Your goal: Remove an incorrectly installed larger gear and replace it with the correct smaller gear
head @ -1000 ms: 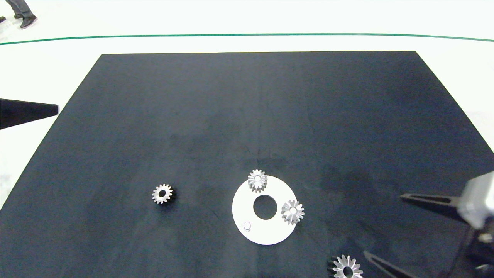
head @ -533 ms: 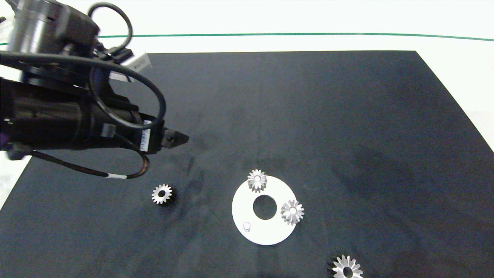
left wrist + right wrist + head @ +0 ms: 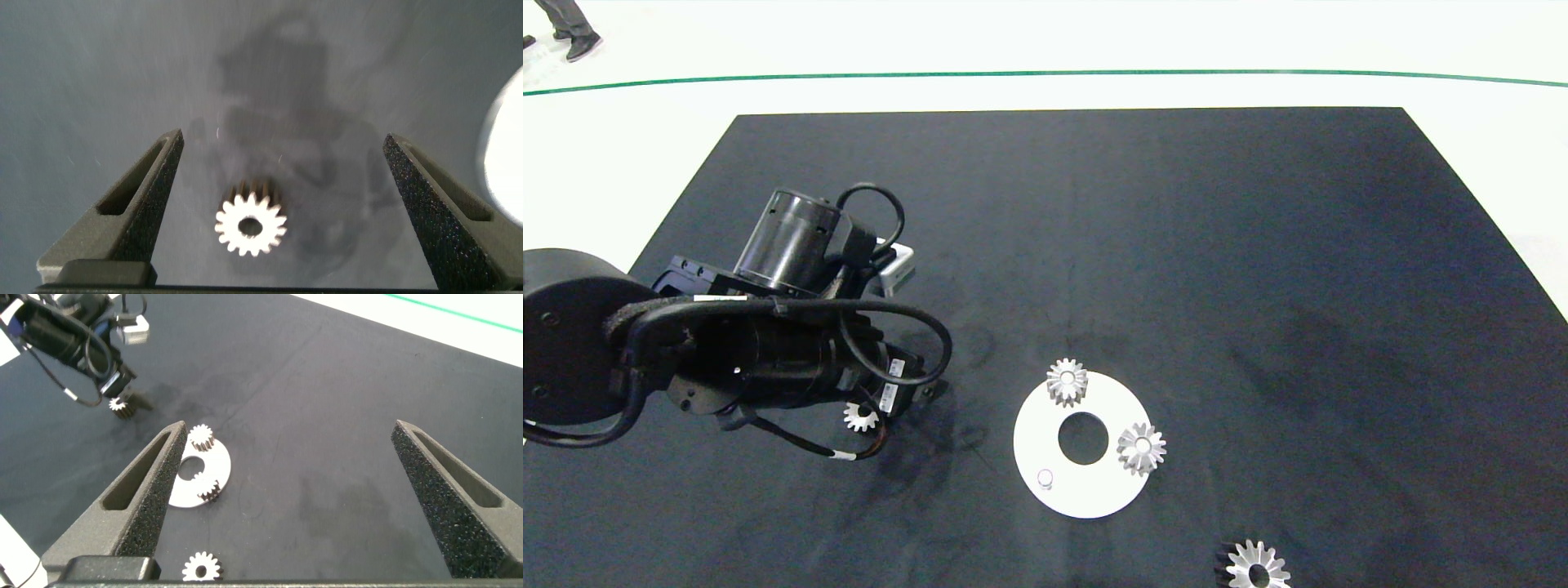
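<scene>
left gripper wide open over the dark mat | small gear lies flat between the fingers, touching neither | white disc at the edge

Under me lies a black mat on a white floor. Past the mat's far edge a thin green line crosses that floor, and a person's dark shoe stands beyond its far left corner.

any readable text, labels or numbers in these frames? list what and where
None readable.
Small white stickers on the left arm's wrist near the smaller gear: print too small to read.
White tag on its cable: no legible text.
Gears, white disc and black mat: no markings visible.
</scene>
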You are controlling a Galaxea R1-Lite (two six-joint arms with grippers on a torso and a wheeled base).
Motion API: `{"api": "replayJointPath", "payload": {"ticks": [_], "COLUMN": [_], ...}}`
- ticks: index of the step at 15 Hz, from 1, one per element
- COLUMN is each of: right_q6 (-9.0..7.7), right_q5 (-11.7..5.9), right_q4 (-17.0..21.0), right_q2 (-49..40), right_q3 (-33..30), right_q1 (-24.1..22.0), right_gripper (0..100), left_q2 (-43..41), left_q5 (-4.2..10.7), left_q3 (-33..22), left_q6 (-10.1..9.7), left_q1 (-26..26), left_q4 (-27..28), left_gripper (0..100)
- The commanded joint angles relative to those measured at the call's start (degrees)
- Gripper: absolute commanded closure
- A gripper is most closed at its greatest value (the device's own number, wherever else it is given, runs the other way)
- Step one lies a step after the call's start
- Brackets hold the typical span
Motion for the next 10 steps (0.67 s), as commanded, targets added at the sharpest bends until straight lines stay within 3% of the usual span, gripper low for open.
{"api": "replayJointPath", "payload": {"ticks": [1, 4, 8, 10], "right_q6": [-0.1, -0.1, -0.1, -0.1], "right_q5": [-0.11, -0.11, -0.11, -0.11], "right_q4": [0.0, 0.0, 0.0, 0.0], "right_q2": [0.3, 0.3, 0.3, 0.3], "right_q3": [0.2, 0.2, 0.2, 0.3], "right_q1": [0.0, 0.0, 0.0, 0.0], "right_gripper": [0, 0, 0, 0], "left_q2": [-2.0, -4.1, -5.7, -5.7], "left_q5": [0.13, 0.05, -0.13, -1.45], "left_q3": [3.1, 6.9, 11.7, 12.2], "left_q6": [0.46, 3.09, 3.01, 2.92], "left_q1": [2.0, 4.8, 5.0, 5.1], "left_q4": [0.0, -1.8, -4.5, -4.6], "left_gripper": [0, 0, 7, 10]}}
